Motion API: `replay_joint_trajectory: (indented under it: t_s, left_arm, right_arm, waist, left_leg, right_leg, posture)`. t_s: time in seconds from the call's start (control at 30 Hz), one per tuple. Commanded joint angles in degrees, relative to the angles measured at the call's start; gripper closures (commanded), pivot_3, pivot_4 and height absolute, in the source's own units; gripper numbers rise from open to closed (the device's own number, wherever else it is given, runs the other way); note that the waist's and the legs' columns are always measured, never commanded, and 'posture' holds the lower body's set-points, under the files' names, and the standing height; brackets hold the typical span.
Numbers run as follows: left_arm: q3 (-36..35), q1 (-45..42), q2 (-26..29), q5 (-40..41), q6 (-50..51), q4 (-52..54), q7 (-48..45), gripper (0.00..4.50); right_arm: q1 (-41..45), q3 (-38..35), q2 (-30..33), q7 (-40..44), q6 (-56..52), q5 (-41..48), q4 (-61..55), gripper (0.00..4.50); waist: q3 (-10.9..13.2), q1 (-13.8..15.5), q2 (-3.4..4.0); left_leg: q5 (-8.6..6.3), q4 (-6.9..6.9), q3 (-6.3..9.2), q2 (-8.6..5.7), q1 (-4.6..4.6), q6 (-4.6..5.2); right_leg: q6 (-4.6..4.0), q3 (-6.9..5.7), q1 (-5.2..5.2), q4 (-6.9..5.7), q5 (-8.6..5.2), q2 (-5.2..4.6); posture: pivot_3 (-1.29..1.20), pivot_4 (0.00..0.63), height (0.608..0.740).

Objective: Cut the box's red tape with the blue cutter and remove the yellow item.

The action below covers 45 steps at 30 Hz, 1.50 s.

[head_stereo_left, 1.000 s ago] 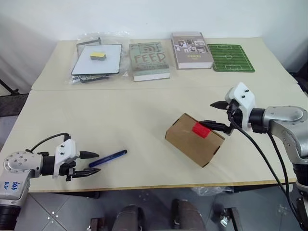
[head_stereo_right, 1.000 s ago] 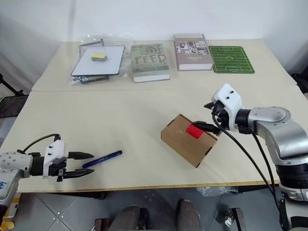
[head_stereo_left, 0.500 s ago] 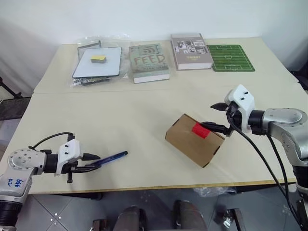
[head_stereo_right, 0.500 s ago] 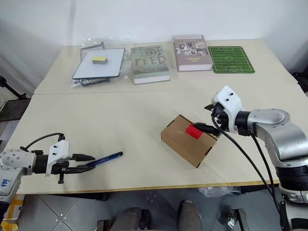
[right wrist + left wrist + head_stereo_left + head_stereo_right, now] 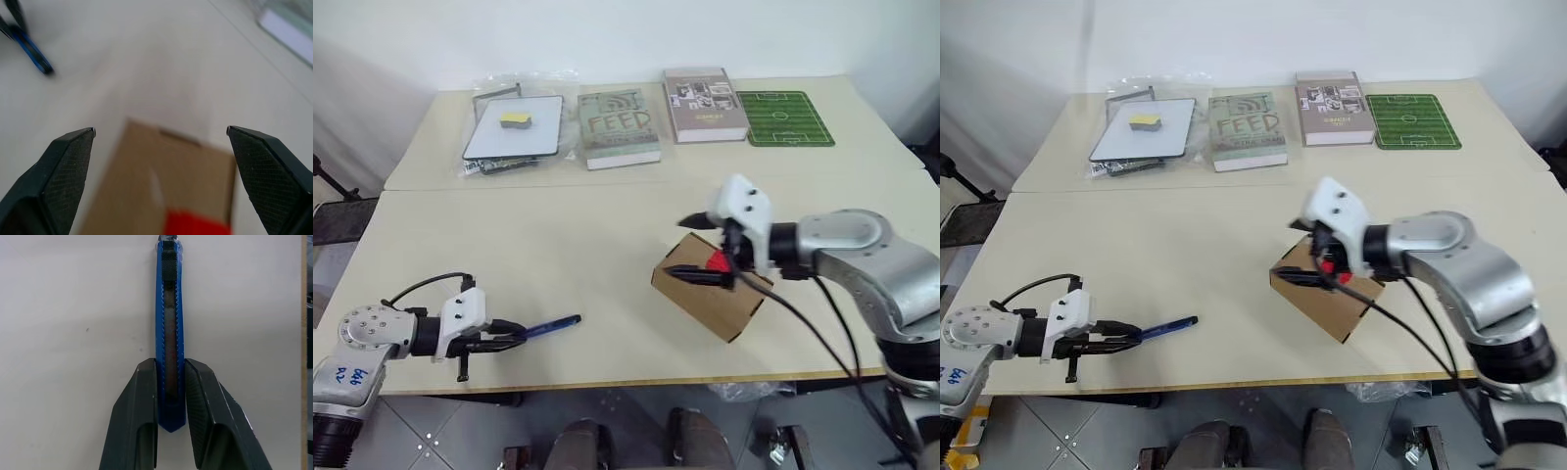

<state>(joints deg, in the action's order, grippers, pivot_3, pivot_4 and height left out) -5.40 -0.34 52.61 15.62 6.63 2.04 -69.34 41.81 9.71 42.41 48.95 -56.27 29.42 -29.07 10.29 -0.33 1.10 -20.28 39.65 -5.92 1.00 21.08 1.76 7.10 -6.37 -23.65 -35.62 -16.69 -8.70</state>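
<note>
Box [image 5: 710, 287] near the table's front edge, red tape [image 5: 716, 262] uncut — task at its first step

Left gripper [image 5: 170, 382] has its fingers pressed against both sides of the blue cutter's [image 5: 169, 328] rear end, cutter lying flat on the table well apart from the box, not yet lifted. Right gripper [image 5: 160, 133] hovers over the box with fingers spread wide, holding nothing, the tape between them and just below. Flaps look closed; yellow item presumably inside, cannot confirm. Left to do, as I judge it: lift cutter, carry it to the tape, slice, open box, take out item
</note>
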Motion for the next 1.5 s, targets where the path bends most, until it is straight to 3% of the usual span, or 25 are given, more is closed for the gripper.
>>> replay_joint_trajectory:
  t_s: [0.03, 0.17, 0.27, 0.53, 0.93, 1.5]
  left_arm:
    - [4.8, 3.0, -0.8, -3.3, -0.2, 0.2, 0.2, 4.03]
    - [5.2, 3.3, -1.5, -4.7, -2.5, 0.4, 2.3, 4.05]
    - [5.7, 4.1, -1.3, -5.6, -3.1, 1.1, 3.0, 4.05]
    - [6.7, 5.4, -0.7, -6.3, -2.2, 4.1, 4.0, 4.05]
    - [8.3, 6.3, 1.9, -5.8, 3.5, 7.2, 2.9, 4.05]
    - [9.0, 4.7, 1.6, -4.3, 8.0, 9.3, 2.4, 4.05]
  right_arm:
    - [3.1, 3.2, -4.0, -1.8, -4.2, 2.8, -4.2, 0.0]
    - [2.6, 9.9, -6.2, -0.8, -3.2, 2.1, -5.7, 0.88]
    - [3.4, 15.2, -6.7, -1.2, -0.9, -1.5, -4.0, 1.77]
    - [7.3, 26.0, -13.3, -0.1, 5.6, -10.0, 4.5, 4.48]
    - [8.9, 33.5, -19.2, 4.5, 13.3, -18.8, 15.9, 4.48]
    - [6.5, 35.2, -22.9, 10.4, 19.2, -23.8, 23.0, 4.48]
  waist:
    - [0.0, 0.2, -0.04]
    - [-0.1, 0.3, -0.06]
    - [-0.1, 0.3, -0.03]
    - [-0.1, 0.2, -0.01]
    - [-0.3, -0.1, 0.07]
    - [-0.5, 0.0, 0.23]
  left_leg:
    - [-0.01, 0.0, 0.04, 0.0, 0.0, -0.02]
    - [-0.15, 0.01, 0.12, -0.11, 0.04, 0.09]
    - [-0.23, 0.06, 0.1, -0.25, 0.04, 0.23]
    - [-0.25, 0.21, -0.05, -0.31, 0.01, 0.33]
    - [-0.44, 0.2, -0.09, -0.3, 0.02, 0.39]
    - [-0.46, 0.16, -0.09, -0.27, 0.0, 0.37]
  right_leg:
    - [0.0, -0.02, -0.01, -0.02, 0.0, 0.0]
    - [-0.01, -0.06, 0.02, -0.01, 0.0, -0.09]
    - [0.01, -0.1, 0.06, -0.01, 0.01, -0.22]
    - [0.12, -0.36, 0.13, 0.01, 0.07, -0.4]
    - [0.16, -0.98, 0.14, 0.01, 0.09, -0.55]
    - [0.16, -1.17, 0.15, 0.02, 0.09, -0.57]
  posture:
    - [0.0, 0.15, 0.74]
    - [0.0, 0.15, 0.74]
    - [0.0, 0.15, 0.74]
    - [0.0, 0.15, 0.74]
    - [0.0, 0.15, 0.74]
    - [0.0, 0.15, 0.74]
